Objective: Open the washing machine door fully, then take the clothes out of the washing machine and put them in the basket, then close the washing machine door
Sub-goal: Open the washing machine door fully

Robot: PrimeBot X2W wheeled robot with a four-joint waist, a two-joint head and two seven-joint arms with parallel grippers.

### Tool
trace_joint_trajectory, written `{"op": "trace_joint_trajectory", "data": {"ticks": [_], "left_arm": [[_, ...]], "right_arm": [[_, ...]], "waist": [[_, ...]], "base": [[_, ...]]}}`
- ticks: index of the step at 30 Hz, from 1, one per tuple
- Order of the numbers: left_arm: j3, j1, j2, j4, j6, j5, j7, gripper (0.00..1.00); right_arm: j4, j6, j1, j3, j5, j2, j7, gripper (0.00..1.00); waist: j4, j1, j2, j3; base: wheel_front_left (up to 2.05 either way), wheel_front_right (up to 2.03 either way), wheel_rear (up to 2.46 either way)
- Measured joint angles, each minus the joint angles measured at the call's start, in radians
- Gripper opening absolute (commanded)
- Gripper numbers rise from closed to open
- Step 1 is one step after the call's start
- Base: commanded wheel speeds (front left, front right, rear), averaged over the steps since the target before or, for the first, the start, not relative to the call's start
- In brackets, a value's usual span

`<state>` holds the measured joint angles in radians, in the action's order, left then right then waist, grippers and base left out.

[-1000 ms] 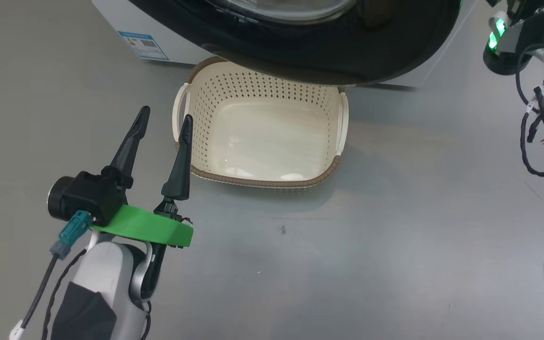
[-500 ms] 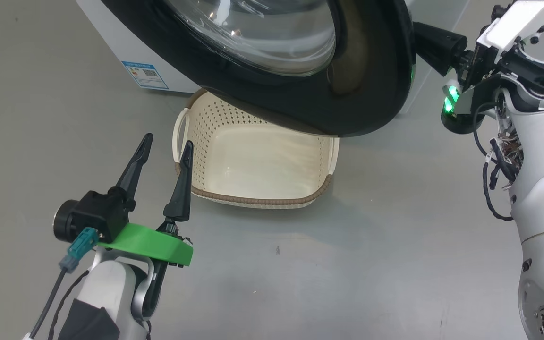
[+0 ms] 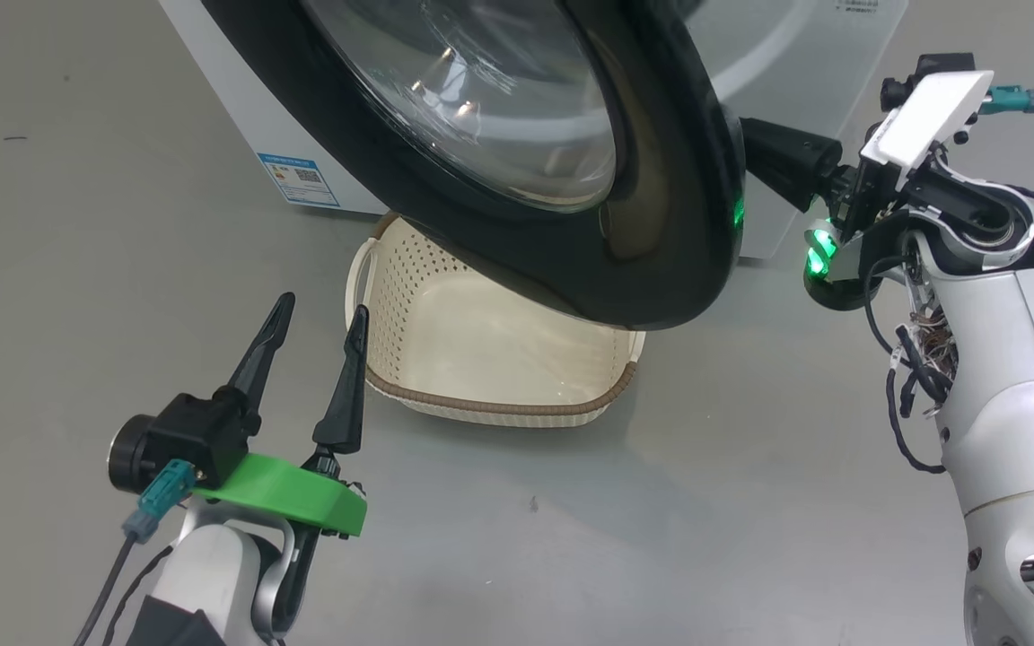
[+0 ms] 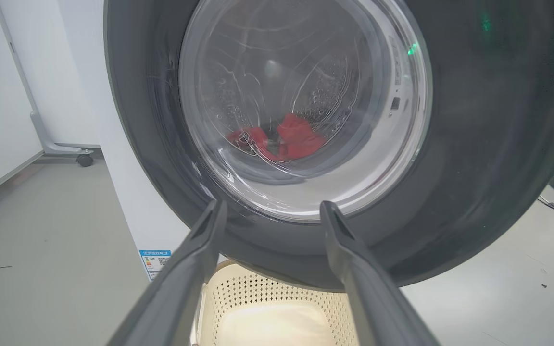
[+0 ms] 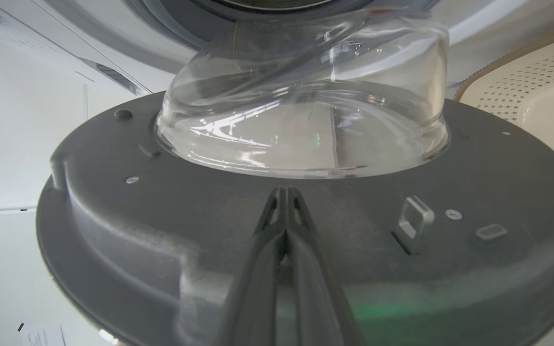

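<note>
The washing machine (image 3: 230,99) is white, and its door (image 3: 661,179), black-rimmed with a bulging glass window, stands partly swung out over the basket (image 3: 499,408). My right gripper (image 3: 764,148) is shut behind the door's right edge. In the right wrist view its closed gripper (image 5: 284,192) presses the grey inner face of the door (image 5: 161,226) just below the glass bowl. My left gripper (image 3: 321,307) is open and empty by the basket's near left corner. Red clothes (image 4: 282,142) show through the door glass in the left wrist view, beyond my open left gripper (image 4: 270,206). The cream basket (image 4: 267,312) is empty.
A blue label sticker (image 3: 300,178) marks the machine's lower front. A metal latch (image 5: 414,216) sticks up from the door's inner face. A white panel on a wheeled foot (image 4: 84,158) stands left of the machine. Bare grey floor (image 3: 705,502) spreads in front of the basket.
The head camera has shifted. The door has swung further out from the machine, and my shut right gripper has come into view behind its right edge. The left gripper stays open.
</note>
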<state>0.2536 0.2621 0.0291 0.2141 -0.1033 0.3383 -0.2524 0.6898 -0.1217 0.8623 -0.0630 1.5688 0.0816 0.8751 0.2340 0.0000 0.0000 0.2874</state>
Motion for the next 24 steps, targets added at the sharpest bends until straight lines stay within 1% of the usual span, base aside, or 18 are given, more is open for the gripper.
{"op": "trace_joint_trajectory", "data": {"ticks": [3,13,17,24], "left_arm": [[-0.002,-0.006,0.000,0.001,0.000,0.000,0.000,1.00],[-0.005,-0.041,0.000,0.012,0.001,0.000,0.000,1.00],[-0.001,-0.051,0.001,0.020,0.001,0.000,0.000,1.00],[0.021,-0.065,0.001,0.034,0.001,-0.004,0.000,1.00]], "right_arm": [[-0.009,0.000,-0.020,-0.009,0.008,-0.004,0.001,0.00],[-0.061,0.000,-0.137,-0.085,0.036,-0.014,0.019,0.00],[-0.089,0.000,-0.182,-0.139,0.102,-0.014,0.019,0.00],[-0.142,0.000,-0.242,-0.221,0.166,-0.014,0.015,0.00]], "waist": [[0.004,0.0000,0.0000,-0.009],[0.029,0.0000,0.0000,-0.058],[0.037,0.0000,0.0000,-0.078],[0.064,0.0000,0.0000,-0.106]], "base": [[0.00,0.00,0.00],[0.00,0.00,0.00],[0.00,0.00,0.00],[0.00,0.00,0.00]]}}
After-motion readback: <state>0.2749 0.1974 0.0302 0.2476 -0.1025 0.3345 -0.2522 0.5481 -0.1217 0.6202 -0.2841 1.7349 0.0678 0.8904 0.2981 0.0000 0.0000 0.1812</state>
